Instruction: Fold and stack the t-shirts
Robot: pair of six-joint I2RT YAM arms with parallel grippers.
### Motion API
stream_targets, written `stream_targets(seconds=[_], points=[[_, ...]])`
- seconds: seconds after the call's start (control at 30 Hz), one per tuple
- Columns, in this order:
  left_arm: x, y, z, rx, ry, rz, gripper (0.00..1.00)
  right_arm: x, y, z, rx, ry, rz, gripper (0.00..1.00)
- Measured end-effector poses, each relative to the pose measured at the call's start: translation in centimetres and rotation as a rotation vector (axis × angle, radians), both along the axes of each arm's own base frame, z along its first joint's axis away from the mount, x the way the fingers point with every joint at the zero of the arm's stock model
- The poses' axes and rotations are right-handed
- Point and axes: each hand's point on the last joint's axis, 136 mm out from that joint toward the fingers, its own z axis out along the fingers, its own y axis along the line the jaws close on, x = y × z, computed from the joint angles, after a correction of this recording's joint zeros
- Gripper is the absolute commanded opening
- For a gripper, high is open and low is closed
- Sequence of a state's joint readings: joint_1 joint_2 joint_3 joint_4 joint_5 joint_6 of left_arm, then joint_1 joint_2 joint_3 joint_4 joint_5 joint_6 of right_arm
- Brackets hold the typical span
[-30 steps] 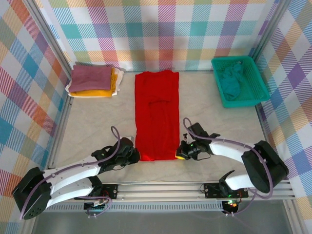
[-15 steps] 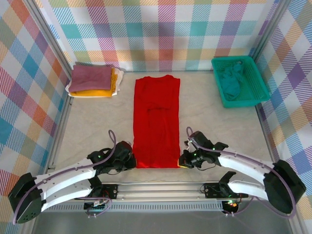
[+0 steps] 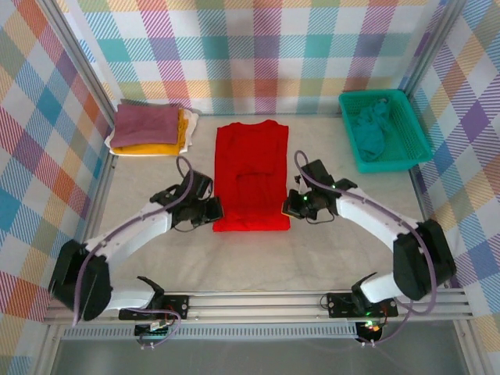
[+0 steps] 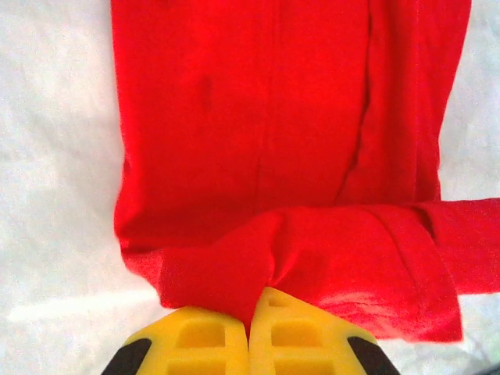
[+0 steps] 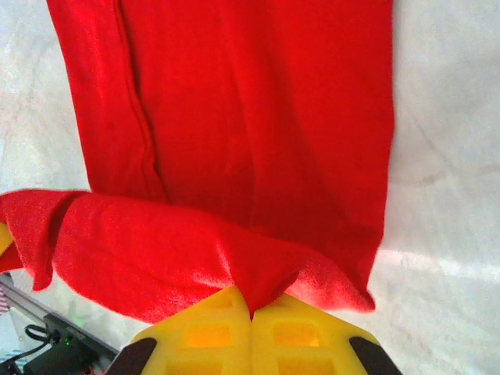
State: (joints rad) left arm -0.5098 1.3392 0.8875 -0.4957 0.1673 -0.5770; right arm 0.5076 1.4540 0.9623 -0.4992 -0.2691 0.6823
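The red t-shirt (image 3: 251, 168), right of the folded stack (image 3: 150, 129), runs lengthwise away from the arms. The left hand (image 3: 209, 211) and right hand (image 3: 291, 205) each clench 1 raised near-hem corner, so the fold should carry straight ahead.

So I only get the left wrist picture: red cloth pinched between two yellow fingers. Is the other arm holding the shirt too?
Observer: Yes. The right gripper is shut on the red t-shirt at the other near corner, across from the left gripper.
Operator: Are there more shirts around?
Observer: A folded stack sits at the far left, with a mauve shirt on top and a mustard one beneath.
Operator: And on the other side?
Observer: A teal mesh basket at the far right holds a crumpled teal shirt.
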Motion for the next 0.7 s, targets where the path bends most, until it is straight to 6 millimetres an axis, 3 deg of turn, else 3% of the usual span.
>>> stream_targets(seconds=[0.23, 0.5, 0.53, 0.57, 0.63, 0.7], points=[[5.1, 0.7, -0.3, 0.058, -0.018, -0.019, 0.0, 5.3, 0.1, 0.0, -0.038, -0.059, 0.0, 0.0], [10.8, 0.6, 0.6, 0.086, -0.078, -0.04, 0.0, 9.6, 0.2, 0.1, -0.053, -0.11, -0.008, 0.0], [11.4, 0.6, 0.4, 0.091, -0.079, -0.041, 0.0, 10.1, 0.2, 0.1, -0.055, -0.115, -0.011, 0.04], [12.0, 0.7, 0.3, 0.095, -0.079, -0.044, 0.08, 10.5, 0.2, 0.1, -0.057, -0.118, -0.016, 0.15], [13.5, 0.8, -0.1, 0.105, -0.081, -0.044, 0.36, 12.0, 0.3, 0.1, -0.057, -0.133, -0.019, 0.41], [15.1, 1.0, -0.6, 0.126, -0.087, -0.042, 0.5, 13.6, 0.2, -0.1, -0.056, -0.137, -0.029, 0.42]])
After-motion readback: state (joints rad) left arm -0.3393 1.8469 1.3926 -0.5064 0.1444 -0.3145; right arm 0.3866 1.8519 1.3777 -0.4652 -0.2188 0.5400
